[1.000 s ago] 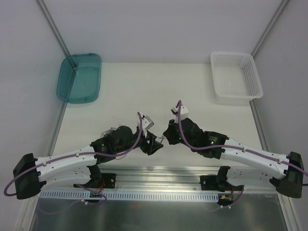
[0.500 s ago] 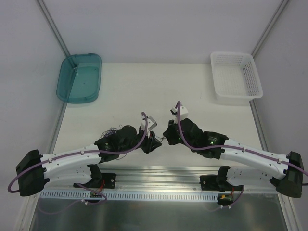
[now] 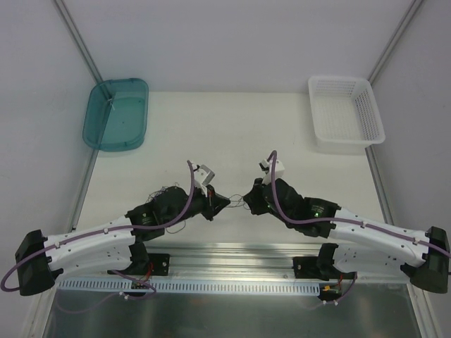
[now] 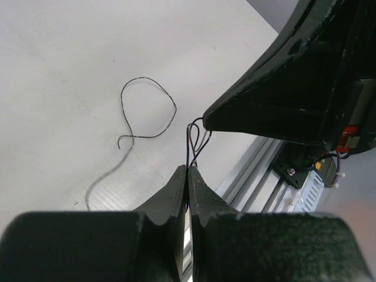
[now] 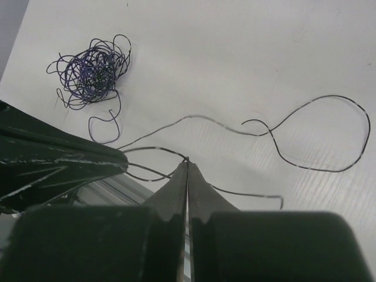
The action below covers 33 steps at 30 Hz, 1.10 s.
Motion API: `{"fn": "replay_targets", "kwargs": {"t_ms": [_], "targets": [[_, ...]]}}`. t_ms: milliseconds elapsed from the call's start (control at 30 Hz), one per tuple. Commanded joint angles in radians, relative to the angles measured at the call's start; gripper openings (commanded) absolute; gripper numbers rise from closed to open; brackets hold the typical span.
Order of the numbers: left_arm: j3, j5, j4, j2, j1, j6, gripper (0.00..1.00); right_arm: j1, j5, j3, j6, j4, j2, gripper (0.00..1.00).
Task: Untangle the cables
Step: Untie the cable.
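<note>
From above: a cream table (image 3: 232, 134) inside a white booth, plain walls (image 3: 232, 42) at the top and on both sides. In the upper left a teal tray (image 3: 116, 113), in the upper right a white basket (image 3: 345, 113), along the bottom a metal rail (image 3: 232, 257). Low in the middle the left gripper (image 3: 224, 203) and the right gripper (image 3: 248, 204), tip facing tip, close but apart, a hair-thin dark strand (image 3: 237, 204) bridging them. Left of them, half hidden behind the left arm, the cables (image 3: 163, 190) (only a few wiry curls visible here).

Left wrist view: pale smooth table in the upper left, a piece of the rail at the lower right. Left gripper (image 4: 187, 171) at the bottom centre, fingers pressed together and clamped on the strand, rising in two narrow loops to the tip of the right gripper (image 4: 211, 120). Left of centre, in the air above the table, one open wire loop (image 4: 175, 110) with a hooked end.

Right wrist view: same pale table, faintly ribbed near the centre. Right gripper (image 5: 187, 167) at the bottom centre, fingers flat against each other, pinching the strand at the very tip. In the upper left the cables (image 5: 91, 70): a loose tangled ball of hair-thin wires, dark purple to black, curls sticking out all around, resting on the table well apart from the fingers. Toward the right edge a wide wire loop (image 5: 369, 126). At the left edge the dark left gripper (image 5: 120, 160).
</note>
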Motion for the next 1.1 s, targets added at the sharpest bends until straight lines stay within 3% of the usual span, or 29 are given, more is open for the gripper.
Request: {"fn": "replay_targets", "kwargs": {"t_ms": [0, 267, 533, 800, 933, 1067], "targets": [[-0.035, -0.142, -0.01, -0.061, 0.0, -0.076, 0.0, -0.006, 0.096, -0.047, 0.061, -0.02, -0.068, 0.01], [-0.107, -0.261, 0.032, -0.17, -0.002, -0.176, 0.0, -0.009, 0.114, -0.113, 0.103, -0.005, -0.086, 0.01], [-0.199, -0.493, -0.013, -0.325, 0.0, -0.299, 0.0, -0.091, 0.182, -0.188, 0.195, -0.106, -0.163, 0.01], [-0.266, -0.528, -0.014, -0.455, 0.0, -0.329, 0.0, -0.182, 0.176, -0.213, 0.137, -0.157, -0.221, 0.01], [-0.244, -0.479, -0.014, -0.422, 0.0, -0.277, 0.0, -0.184, 0.021, -0.184, 0.025, -0.062, -0.184, 0.01], [-0.206, -0.38, -0.011, -0.351, 0.0, -0.201, 0.0, -0.168, -0.1, -0.106, 0.029, 0.012, -0.119, 0.27]]}}
